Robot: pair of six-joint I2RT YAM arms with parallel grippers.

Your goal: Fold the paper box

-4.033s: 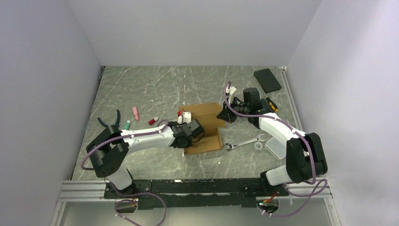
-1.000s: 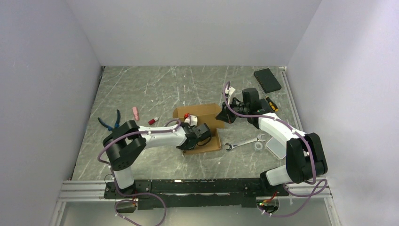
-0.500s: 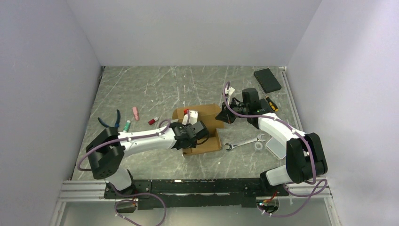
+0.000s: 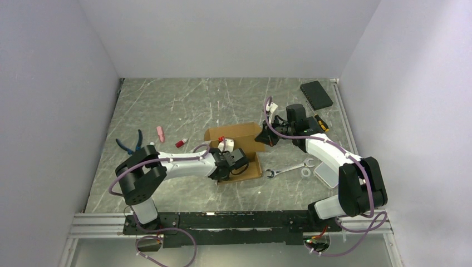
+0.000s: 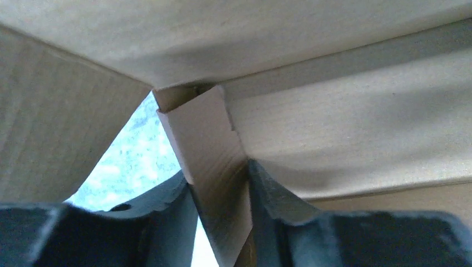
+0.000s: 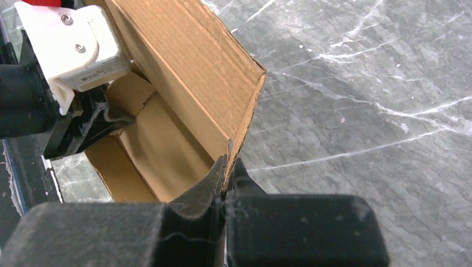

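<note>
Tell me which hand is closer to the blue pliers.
Left. The left hand, right of the blue pliers, straddles a near flap of the paper box; the right hand pinches the box's far right corner, farther off.

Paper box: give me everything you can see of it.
The paper box is plain brown corrugated cardboard, unprinted, half-formed and open-topped on the grey marbled table. One long wall stands up; the right gripper has its jaws shut on that wall's corner edge. An inner tab sits between the jaws of the left gripper; grip unclear.
</note>
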